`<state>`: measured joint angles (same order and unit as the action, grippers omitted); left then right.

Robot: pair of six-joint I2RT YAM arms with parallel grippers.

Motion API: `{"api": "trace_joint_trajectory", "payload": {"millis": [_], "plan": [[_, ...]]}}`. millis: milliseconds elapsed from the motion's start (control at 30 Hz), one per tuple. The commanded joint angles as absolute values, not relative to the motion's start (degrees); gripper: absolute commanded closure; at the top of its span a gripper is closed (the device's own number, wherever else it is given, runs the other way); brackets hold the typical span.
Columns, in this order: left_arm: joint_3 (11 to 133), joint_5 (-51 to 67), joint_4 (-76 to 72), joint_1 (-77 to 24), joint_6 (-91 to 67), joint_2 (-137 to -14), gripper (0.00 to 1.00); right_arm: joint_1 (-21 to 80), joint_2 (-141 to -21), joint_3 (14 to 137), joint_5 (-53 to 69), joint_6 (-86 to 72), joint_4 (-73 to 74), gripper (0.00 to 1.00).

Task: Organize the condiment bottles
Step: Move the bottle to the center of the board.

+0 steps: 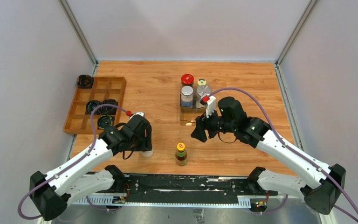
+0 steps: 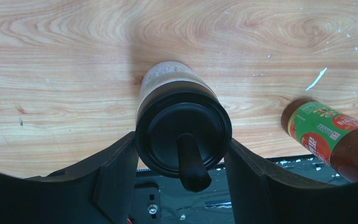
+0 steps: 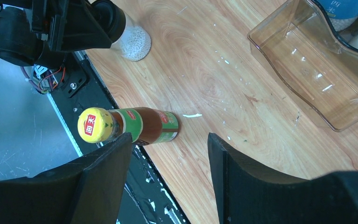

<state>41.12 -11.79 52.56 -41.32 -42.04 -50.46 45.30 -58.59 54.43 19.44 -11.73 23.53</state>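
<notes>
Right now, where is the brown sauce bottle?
Top view: the sauce bottle stands upright near the front edge of the table, about centre, just right of the black-capped jar.

The top view looks down from above and behind both arms [image 1: 86,161], far off, over the whole table [image 1: 154,93]. Each wrist view looks close past its own fingers [image 2: 116,177]. All three share the bottle [image 3: 137,125], right of the left gripper [image 2: 181,156].
</notes>
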Motion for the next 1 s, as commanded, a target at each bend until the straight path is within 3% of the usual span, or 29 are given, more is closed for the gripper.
{"api": "trace_joint_trajectory", "payload": {"millis": [0,967], "plan": [[44.78,-11.73,51.57,-41.04,-38.87,-53.8,0.44,44.91,-57.55,53.55,18.39,-11.45,22.87,0.34],[60.41,-2.12,36.87,-43.86,-27.35,-76.15,0.45,39.24,-55.3,51.24,15.26,-11.32,25.46,0.35]]}}
